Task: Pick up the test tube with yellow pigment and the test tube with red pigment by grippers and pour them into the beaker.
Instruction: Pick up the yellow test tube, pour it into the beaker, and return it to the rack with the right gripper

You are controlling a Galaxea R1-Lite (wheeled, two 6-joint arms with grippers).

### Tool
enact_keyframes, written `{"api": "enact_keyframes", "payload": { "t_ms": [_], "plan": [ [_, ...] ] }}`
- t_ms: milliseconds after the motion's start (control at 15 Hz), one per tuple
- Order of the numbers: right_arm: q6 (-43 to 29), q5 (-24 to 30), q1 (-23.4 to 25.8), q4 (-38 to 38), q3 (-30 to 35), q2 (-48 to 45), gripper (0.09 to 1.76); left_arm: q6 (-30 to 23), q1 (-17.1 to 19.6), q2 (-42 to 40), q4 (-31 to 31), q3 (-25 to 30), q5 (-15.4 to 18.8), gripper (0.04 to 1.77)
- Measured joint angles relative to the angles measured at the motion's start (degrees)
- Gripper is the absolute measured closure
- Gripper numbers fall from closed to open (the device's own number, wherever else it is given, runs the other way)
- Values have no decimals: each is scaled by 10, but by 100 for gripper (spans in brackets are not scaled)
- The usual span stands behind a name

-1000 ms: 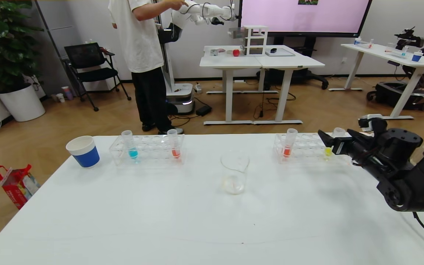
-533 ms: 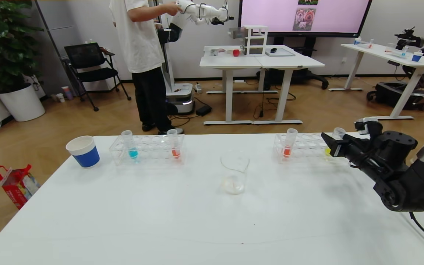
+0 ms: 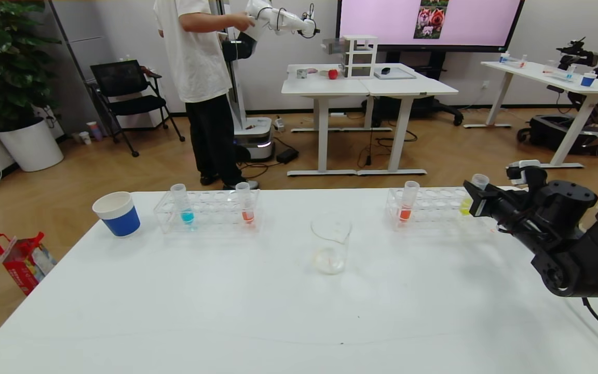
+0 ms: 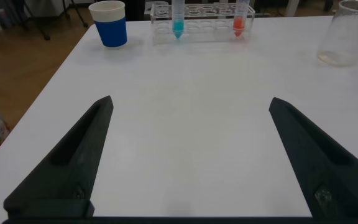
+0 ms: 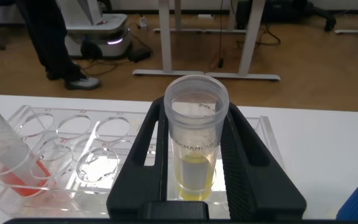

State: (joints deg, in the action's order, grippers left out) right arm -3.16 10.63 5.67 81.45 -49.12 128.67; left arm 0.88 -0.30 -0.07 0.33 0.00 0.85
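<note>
Lifting out now: the black right gripper (image 5: 194,165) has its fingers pinching the slim clear yellow-liquid test tube (image 5: 195,140), raised from the clear rack (image 3: 426,208) near the tabletop's far right edge, so pouring comes next.

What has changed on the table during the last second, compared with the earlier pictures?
The right claw has closed on the test tube with yellow pigment and lifted it slightly, pulling it a little to the right in the rack. The beaker, both red tubes, the blue tube and the paper cup stayed in place. The left claw hangs open over bare table.
</note>
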Motion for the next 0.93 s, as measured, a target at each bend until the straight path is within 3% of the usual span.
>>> {"api": "enact_keyframes", "payload": {
  "t_ms": [200,533,667,933],
  "plan": [
    [17,0,-2,-41,-8,-39,134,0,0,0,0,0,0,6],
    [35,3,-20,-172,-52,-121,133,0,0,0,0,0,0,6],
    [48,11,-49,-181,-72,-141,133,0,0,0,0,0,0,6],
    [153,54,-129,-181,-86,-159,133,0,0,0,0,0,0,6]
  ]
}}
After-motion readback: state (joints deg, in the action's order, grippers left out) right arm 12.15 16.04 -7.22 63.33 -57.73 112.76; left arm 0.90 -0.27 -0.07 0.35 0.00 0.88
